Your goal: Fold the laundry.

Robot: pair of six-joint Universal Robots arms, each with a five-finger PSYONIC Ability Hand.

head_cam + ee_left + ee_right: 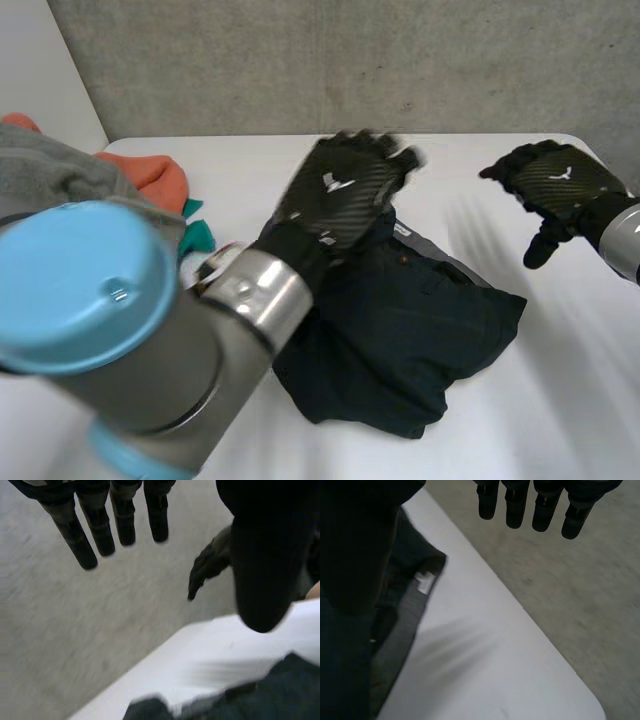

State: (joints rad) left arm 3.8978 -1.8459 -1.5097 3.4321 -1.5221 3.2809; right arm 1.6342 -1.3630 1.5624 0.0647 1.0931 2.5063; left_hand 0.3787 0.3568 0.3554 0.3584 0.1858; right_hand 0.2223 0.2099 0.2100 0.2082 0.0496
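A dark navy garment point(410, 320) lies crumpled in the middle of the white table point(570, 390), with a small white label point(424, 582) at its far edge. My left hand point(340, 195) hovers over the garment's far edge, open, with its fingers point(95, 525) straight and nothing in them. In the left wrist view the garment point(260, 700) lies below the thumb. My right hand point(555, 185) hangs above bare table to the right of the garment, open and empty, its fingers point(515, 505) pointing left over the table. The garment point(395, 625) lies beside its thumb.
A pile of laundry sits at the table's left: an orange cloth point(160, 180), a teal one point(197, 235) and a grey one point(50, 170). My left arm point(120, 330) crosses the near left. A grey wall stands beyond the table's far edge.
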